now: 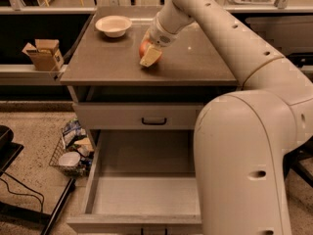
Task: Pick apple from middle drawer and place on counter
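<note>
Upper centre of the frame, the gripper was releasing the apple low over the counter. Released carelessly, the apple could have rolled off.

Your pincer is releasing the apple at the middle of the table. The bowl is sitting well apart, back left. The arm is overhanging the right side of the open drawer.

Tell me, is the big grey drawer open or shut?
Open: the wide grey middle drawer is pulled out, its floor showing. The gripper releases the round red-orange apple at the brown-grey counter.
</note>
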`<control>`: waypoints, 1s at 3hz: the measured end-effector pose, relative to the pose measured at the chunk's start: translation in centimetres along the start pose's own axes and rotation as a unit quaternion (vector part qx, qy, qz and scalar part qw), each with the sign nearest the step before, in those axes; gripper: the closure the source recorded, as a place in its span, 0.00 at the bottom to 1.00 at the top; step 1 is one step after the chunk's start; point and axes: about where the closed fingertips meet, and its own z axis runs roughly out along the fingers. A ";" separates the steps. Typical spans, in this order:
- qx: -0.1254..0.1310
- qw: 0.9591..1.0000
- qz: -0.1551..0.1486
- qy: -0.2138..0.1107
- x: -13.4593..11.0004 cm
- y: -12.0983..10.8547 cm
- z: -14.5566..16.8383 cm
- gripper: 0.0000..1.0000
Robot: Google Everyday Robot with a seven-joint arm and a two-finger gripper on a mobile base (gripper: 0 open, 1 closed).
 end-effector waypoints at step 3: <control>0.000 1.000 0.000 0.000 0.0 0.0 0.0 0.00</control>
